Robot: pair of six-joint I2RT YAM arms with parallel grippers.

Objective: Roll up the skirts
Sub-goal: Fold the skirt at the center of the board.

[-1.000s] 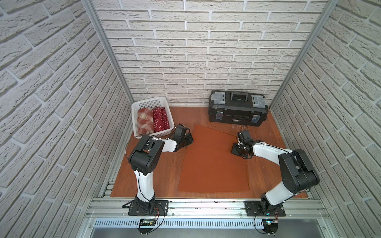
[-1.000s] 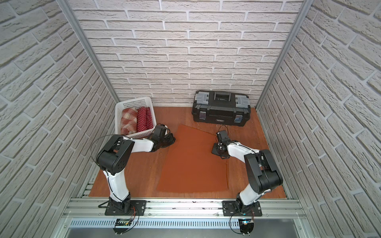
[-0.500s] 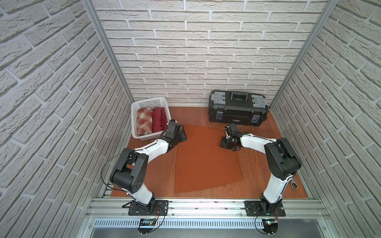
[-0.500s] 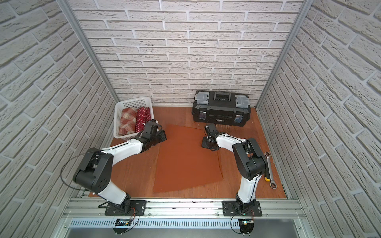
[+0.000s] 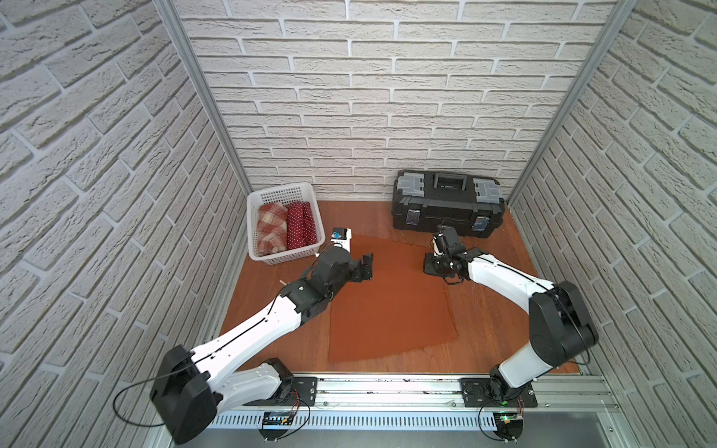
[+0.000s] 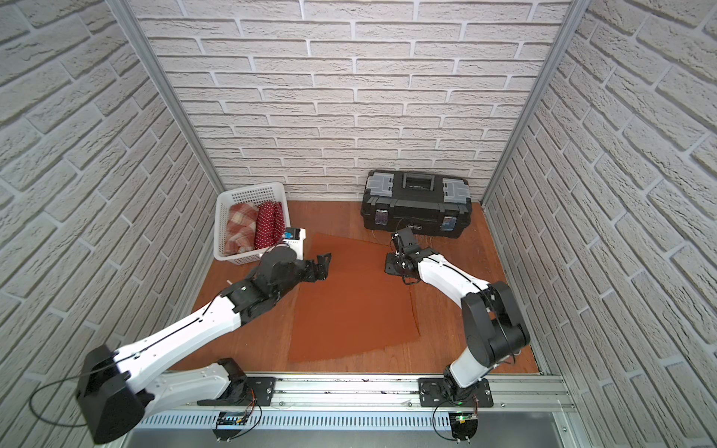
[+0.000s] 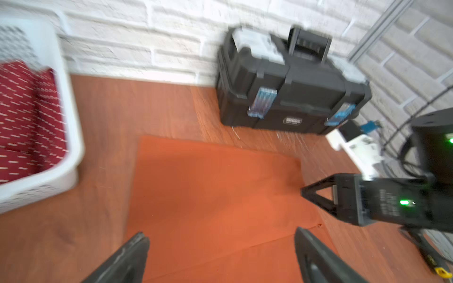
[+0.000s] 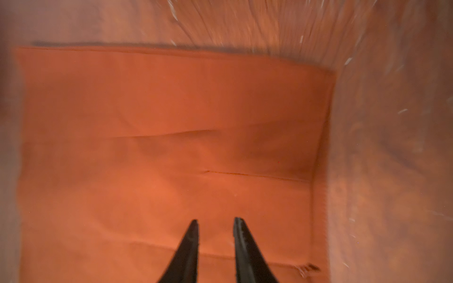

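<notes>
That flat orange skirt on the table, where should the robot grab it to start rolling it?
Pinch the narrow far edge of the orange skirt, at its two corners, coming down from above on the toolbox side. It lies flat, so only edges offer a pinch, and the short edge would likely roll evenly toward the wide hem.

Bright, even light; motion-blurred, soft wrist views.

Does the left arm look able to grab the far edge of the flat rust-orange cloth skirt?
Likely yes. The left gripper is right above the rust-orange skirt at its far part, jaws wide open, nothing in between. The white plastic mesh basket sits aside; the right gripper is over the opposite corner.
</notes>
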